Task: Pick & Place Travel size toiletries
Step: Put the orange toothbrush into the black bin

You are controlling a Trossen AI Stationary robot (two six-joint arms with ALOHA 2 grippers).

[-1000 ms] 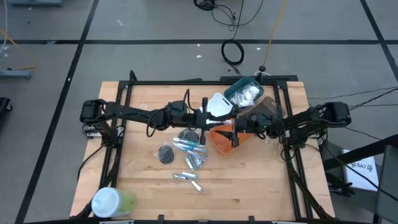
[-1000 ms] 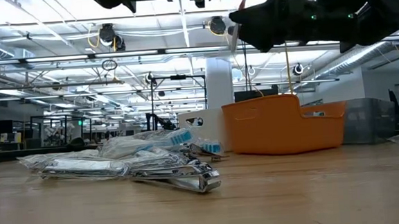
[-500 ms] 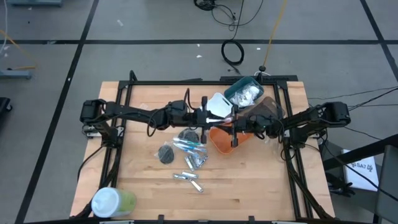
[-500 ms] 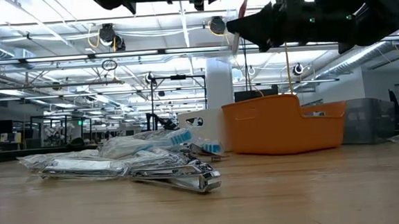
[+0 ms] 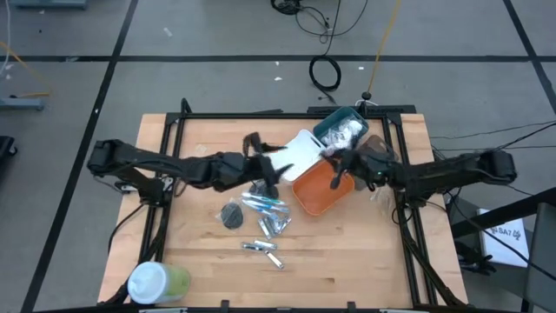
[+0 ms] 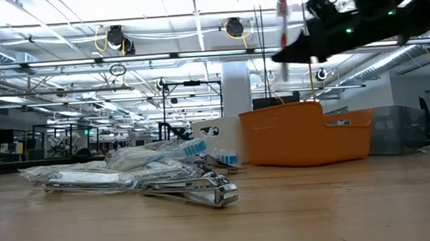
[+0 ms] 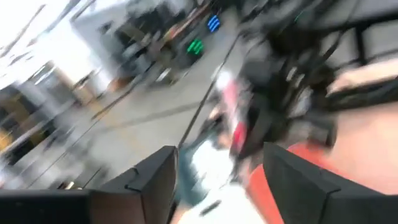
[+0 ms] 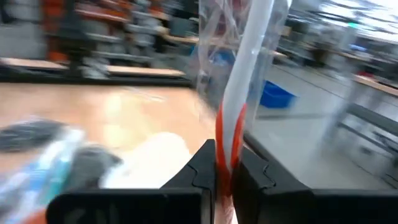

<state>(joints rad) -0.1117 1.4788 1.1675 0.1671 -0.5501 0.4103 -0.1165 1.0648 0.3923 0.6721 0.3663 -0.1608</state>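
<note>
Silver tubes (image 5: 262,249) lie beside the pile of wrapped blue-white sticks (image 5: 263,205) and the grey disc (image 5: 232,214). Farther back, the left gripper (image 5: 271,171) hangs with fingers spread, holding nothing. Over the orange bin (image 5: 323,193), the right gripper (image 5: 340,161) pinches a clear-wrapped red-white stick (image 8: 239,93).

Both dark arms reach inward from opposite edges of surface (image 5: 200,269), high above it. Left hand (image 5: 268,168) near surface middle, fingers (image 7: 155,186) spread apart, nothing between them. Right hand (image 5: 340,163) raised on opposite side of surface middle, fingers (image 8: 205,168) clamped on clear-wrapped red-white stick (image 8: 239,106), stick upright in grip. Hands near each other, apart.
</note>
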